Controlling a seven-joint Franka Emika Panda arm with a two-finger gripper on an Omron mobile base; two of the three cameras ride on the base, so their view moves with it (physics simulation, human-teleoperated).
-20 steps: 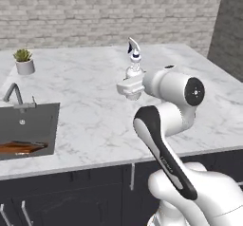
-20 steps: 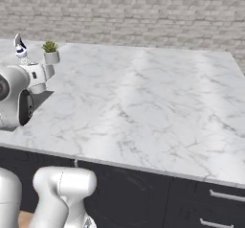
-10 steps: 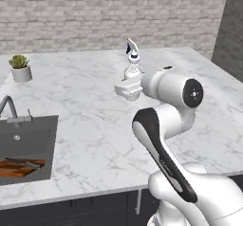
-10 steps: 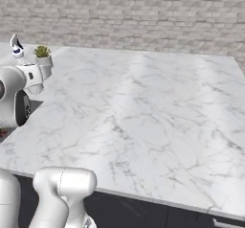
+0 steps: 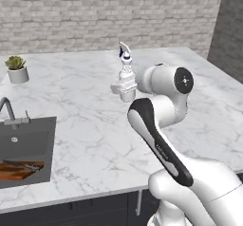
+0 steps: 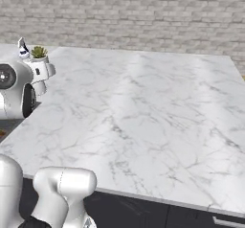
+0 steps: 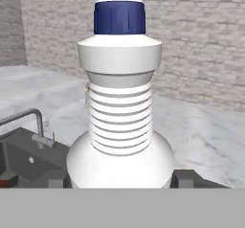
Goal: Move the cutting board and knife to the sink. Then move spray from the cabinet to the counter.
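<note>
Spreading under everything, the marble counter is carrying the sink at its left, where cutting board and knife are lying; right of the sink, the gripper is clasping the spray aloft, jaws wide around its body; potted plant behind.

I see the board and knife in the sink, plant behind it, spray over the tabletop.
</note>
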